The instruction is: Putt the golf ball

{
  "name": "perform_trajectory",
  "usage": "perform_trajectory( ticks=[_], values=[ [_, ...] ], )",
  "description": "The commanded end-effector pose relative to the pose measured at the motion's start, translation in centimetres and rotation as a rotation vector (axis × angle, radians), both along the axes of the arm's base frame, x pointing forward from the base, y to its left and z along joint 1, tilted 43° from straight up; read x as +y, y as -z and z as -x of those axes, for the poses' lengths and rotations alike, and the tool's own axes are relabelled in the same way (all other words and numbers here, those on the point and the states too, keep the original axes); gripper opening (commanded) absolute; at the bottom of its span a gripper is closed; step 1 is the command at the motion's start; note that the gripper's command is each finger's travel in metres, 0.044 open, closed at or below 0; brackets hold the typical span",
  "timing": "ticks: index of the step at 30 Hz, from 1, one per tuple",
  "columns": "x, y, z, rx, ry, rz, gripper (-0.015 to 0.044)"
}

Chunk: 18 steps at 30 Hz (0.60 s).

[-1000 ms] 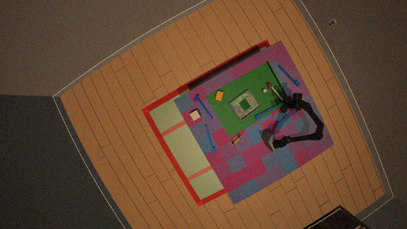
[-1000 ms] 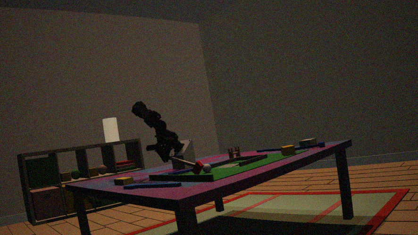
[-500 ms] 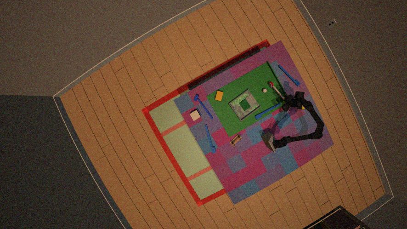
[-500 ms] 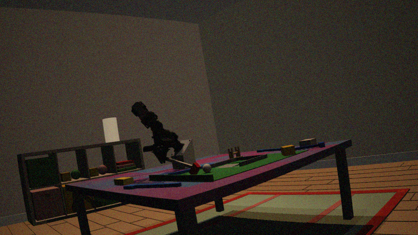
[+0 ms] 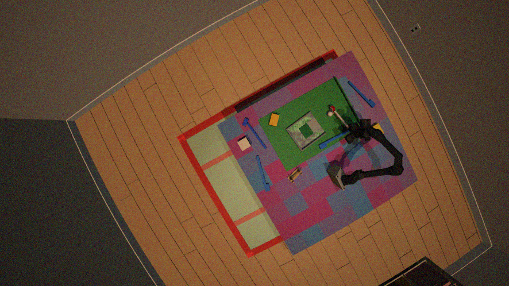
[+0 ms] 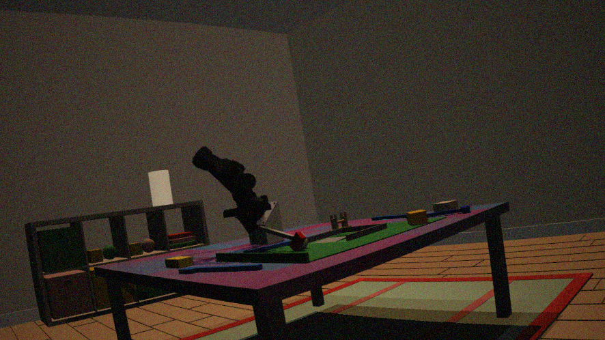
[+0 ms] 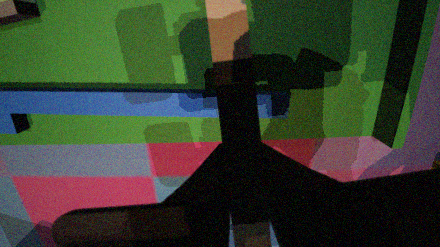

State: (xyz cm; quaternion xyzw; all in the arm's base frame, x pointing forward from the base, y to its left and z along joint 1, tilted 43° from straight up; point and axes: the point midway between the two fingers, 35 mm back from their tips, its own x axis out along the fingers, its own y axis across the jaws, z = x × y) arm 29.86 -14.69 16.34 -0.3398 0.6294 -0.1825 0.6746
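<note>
A low dark-legged table [image 6: 496,247] with a pink, purple and blue checkered top is standing over a red-bordered pale green rug [image 5: 221,177]. Lying on the tabletop is a flat green putting mat [image 5: 300,97], and near its middle is sitting the square raised green with grey ramped sides [image 5: 305,130]. The black jointed robot arm [image 5: 390,155] is reaching from its base on the tabletop toward one end of the mat. Its gripper [image 5: 355,130] is clamped tight on the handle end of the red-headed putter with a pale shaft [image 5: 338,115]; the shaft is running out from between the jaws, slanting down across the mat, so the red head is sitting well ahead of the fingers. In the wrist view the pale shaft [image 7: 225,21] is leading straight away from the jaws. The small white golf ball [image 5: 330,113] is resting on the mat, touching or just beside the putter head, on the side toward the raised green. A long blue bar [image 5: 333,139] is lying along the mat's edge just beside the gripper.
</note>
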Motion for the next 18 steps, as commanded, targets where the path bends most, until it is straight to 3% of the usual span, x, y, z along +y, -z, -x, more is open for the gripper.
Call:
perform_trajectory(
  ticks=[1, 8, 18],
  values=[
    [3.2, 3.3, 1.4, 0.006, -0.01, 0.001, 0.0],
    [4.5, 4.2, 2.1, 0.006, -0.012, 0.003, 0.0],
    [8.1, 0.5, 2.8, 0.008, -0.012, 0.0, 0.0]
  ],
)
